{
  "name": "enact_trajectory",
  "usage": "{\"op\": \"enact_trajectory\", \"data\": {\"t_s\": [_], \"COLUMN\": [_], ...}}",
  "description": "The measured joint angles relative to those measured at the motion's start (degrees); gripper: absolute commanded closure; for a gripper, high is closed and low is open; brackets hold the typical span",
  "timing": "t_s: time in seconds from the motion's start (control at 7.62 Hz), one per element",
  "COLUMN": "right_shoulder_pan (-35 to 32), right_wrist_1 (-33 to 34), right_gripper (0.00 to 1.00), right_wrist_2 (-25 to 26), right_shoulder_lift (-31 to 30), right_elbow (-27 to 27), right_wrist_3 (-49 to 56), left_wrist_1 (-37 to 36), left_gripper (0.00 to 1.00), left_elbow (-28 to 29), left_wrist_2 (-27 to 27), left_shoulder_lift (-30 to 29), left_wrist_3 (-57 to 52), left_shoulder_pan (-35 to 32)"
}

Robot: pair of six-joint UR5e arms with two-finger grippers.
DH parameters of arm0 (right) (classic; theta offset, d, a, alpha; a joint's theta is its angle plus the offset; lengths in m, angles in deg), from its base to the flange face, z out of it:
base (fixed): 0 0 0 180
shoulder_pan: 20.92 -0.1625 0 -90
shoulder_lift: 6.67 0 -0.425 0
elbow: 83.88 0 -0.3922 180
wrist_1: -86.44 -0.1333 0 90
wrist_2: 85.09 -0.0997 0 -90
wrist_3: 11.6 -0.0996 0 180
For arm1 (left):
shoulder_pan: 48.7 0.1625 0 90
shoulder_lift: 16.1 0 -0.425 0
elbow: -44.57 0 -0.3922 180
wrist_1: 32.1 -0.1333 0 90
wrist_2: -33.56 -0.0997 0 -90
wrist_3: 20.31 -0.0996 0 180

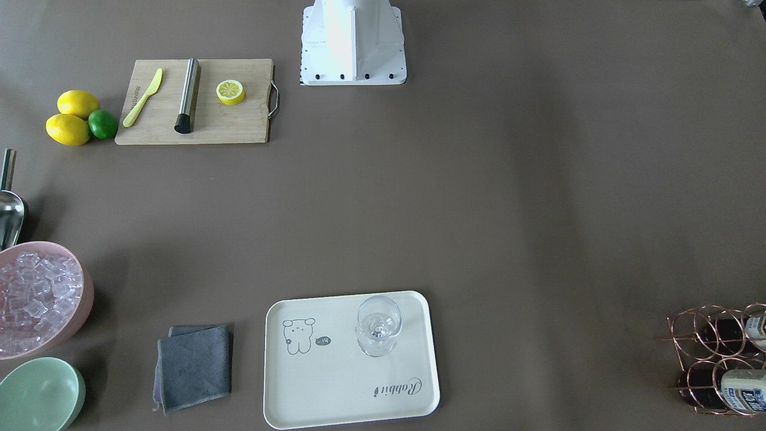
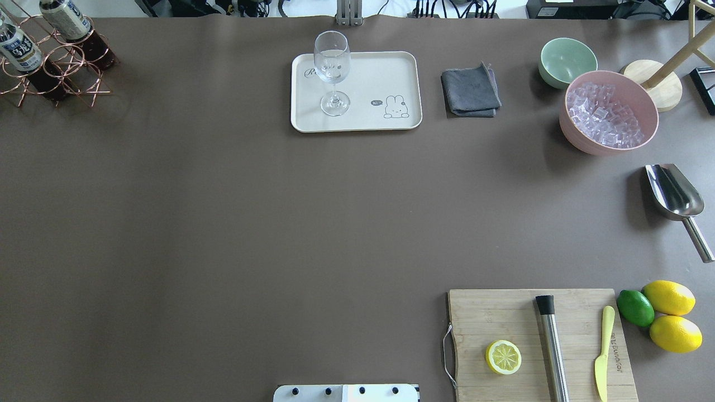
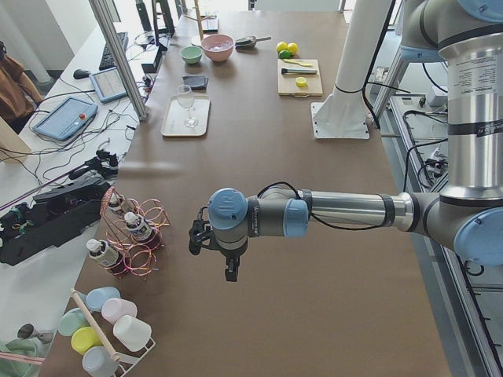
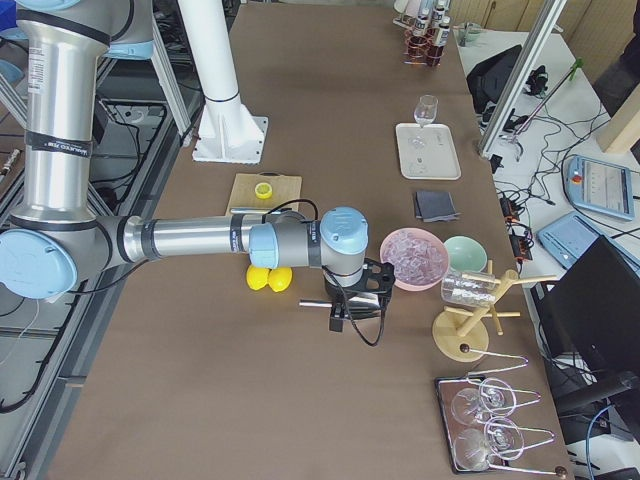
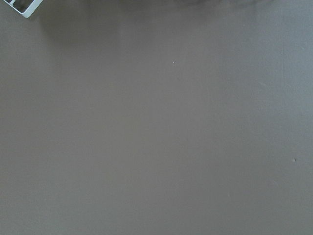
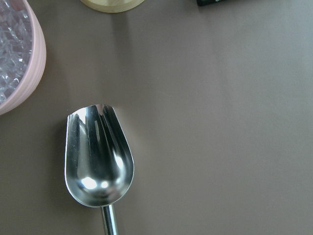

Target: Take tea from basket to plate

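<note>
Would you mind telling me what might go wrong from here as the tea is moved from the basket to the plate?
1. The stemmed glass stands upright on the plate; a bottle set down carelessly could topple it.
2. The tea bottles lie slanted within the wire basket; pulling one out might snag the rings or drag the basket.

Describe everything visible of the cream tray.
The cream tray is a rectangular, plastic-looking piece with rounded corners and a raised rim. It lies flat on the brown table, printed with a small cartoon animal and the script "Rabbit". A clear stemmed glass stands upright on it, nothing else. A folded grey cloth lies beside it, apart.
</note>
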Motion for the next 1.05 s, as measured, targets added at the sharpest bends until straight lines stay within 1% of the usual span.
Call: {"op": "enact_trajectory", "data": {"t_s": [0.79,0.92,1.05], "right_shoulder_pan": [0.0,0.0,0.0], "right_wrist_1": [0.0,0.0,0.0], "right_gripper": [0.0,0.0,0.0], "right_wrist_2": [0.1,0.1,0.1], "right_shoulder_lift": [0.1,0.1,0.1], "right_elbow": [0.1,0.0,0.0], "right_wrist_3": [-0.1,-0.1,-0.1], "left_wrist_1": [0.1,0.1,0.1], "left_gripper": [0.02,0.02,0.02], "left_elbow": [-0.1,0.1,0.2], "left_wrist_2": [0.0,0.0,0.0], "left_shoulder_lift": [-0.2,-0.3,-0.7], "left_wrist_3": [0.3,2.4,7.7], "left_shoulder_pan": [0.4,0.4,0.4]}}
